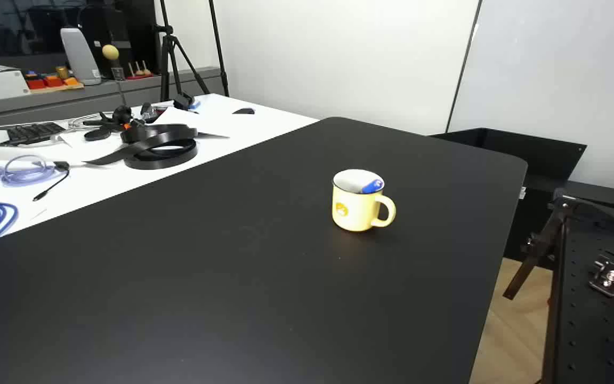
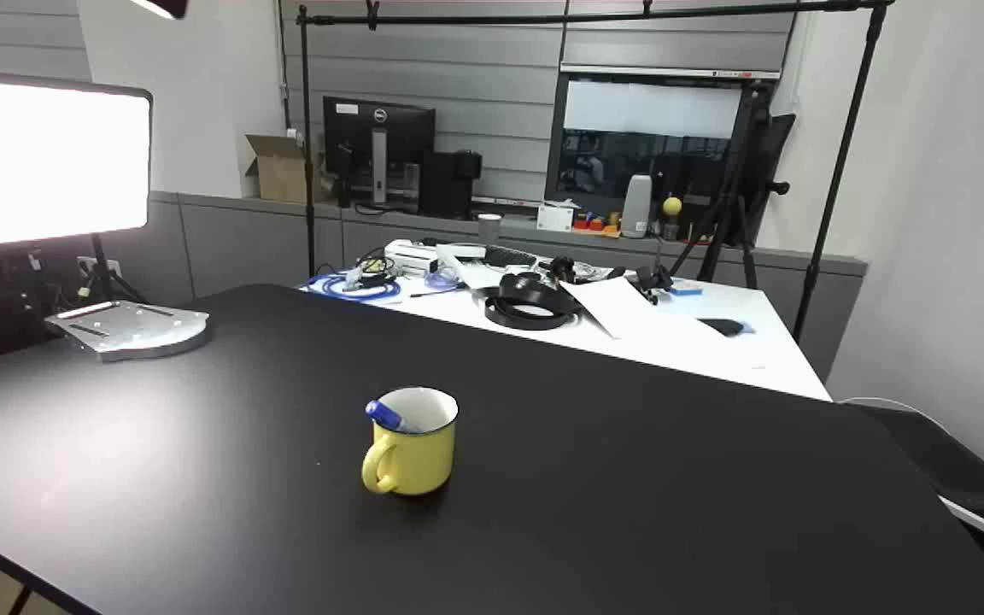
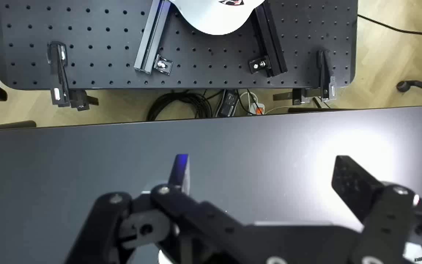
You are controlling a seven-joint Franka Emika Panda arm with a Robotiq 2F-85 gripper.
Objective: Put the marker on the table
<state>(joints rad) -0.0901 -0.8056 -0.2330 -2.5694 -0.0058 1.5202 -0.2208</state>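
Note:
The marker stands tilted inside a yellow mug, its blue end (image 1: 372, 186) (image 2: 387, 416) above the rim in both exterior views; its lower part is hidden by the mug wall. The mug (image 1: 350, 213) (image 2: 424, 461) is upright on the black table (image 1: 205, 288) (image 2: 629, 512). In the wrist view my gripper (image 3: 262, 167) is wide open and empty above the black table (image 3: 86, 157). A white edge (image 3: 164, 258) at the bottom, possibly the mug, is mostly covered by the gripper. The marker is not seen in the wrist view. The gripper is outside both exterior views.
A white table (image 1: 264, 122) with cables, black straps and papers adjoins the black table. A metal plate (image 2: 129, 331) lies at a table corner, near a bright light panel (image 2: 48, 162). A perforated black bench (image 3: 211, 75) stands across a gap with cables (image 3: 181, 101).

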